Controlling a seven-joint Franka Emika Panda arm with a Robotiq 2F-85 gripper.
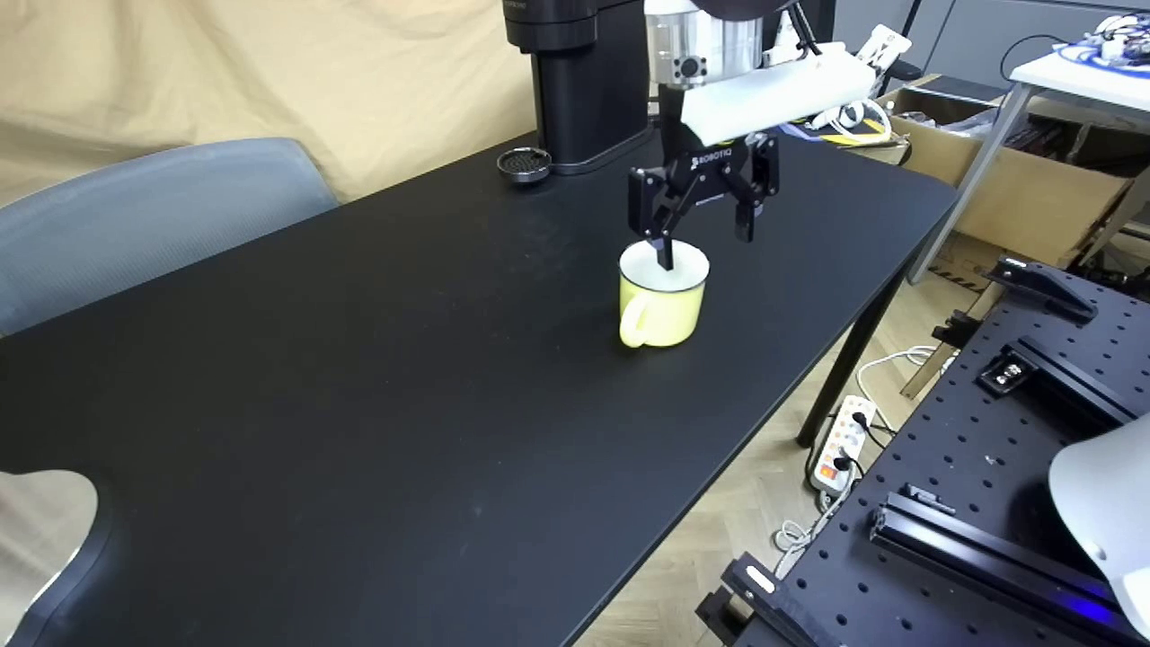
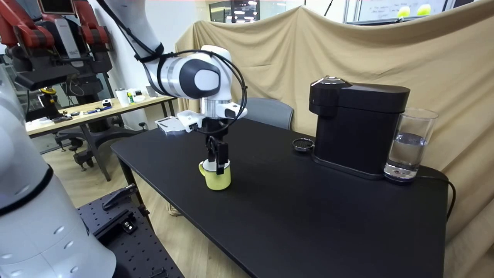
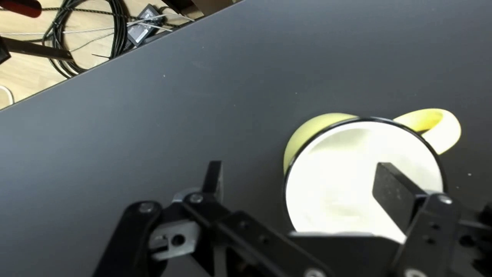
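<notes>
Tan curtain [image 2: 347, 58] hangs as bkgd along one side of the black table [image 1: 359, 404], which fills much of both exterior views. Robot arm [image 2: 204, 79], white & grey, reaches over the table & bends down. Grey chair [image 1: 162, 216] sits btwn table & curtain, only backrest showing. Coffee machine [image 2: 359, 131], black & upright, stands on the table nr the curtain; clear container [image 2: 405, 152], partly filled, is just beside it, touching or not I can't tell. Gripper [image 3: 300, 173], black, points down, jaws wide apart. Yellow mug [image 1: 665, 319], white inside w/ a dk rim, stands upright on the table partly under the gripper, well apart from the coffee machine. In the wrist view one finger [image 3: 398, 192] is over the mug's mouth, the other outside it, so part of the mug wall lies btwn the 2, w/ a gap to the outer one; can't tell if the inner fingertip dips below the rim or touches anything. Round grate [image 2: 303, 144], dk w/ a shiny edge, lies at the coffee machine's foot. Handle [image 3: 447, 134] of the mug juts out to the side, apart from both fingertips.
</notes>
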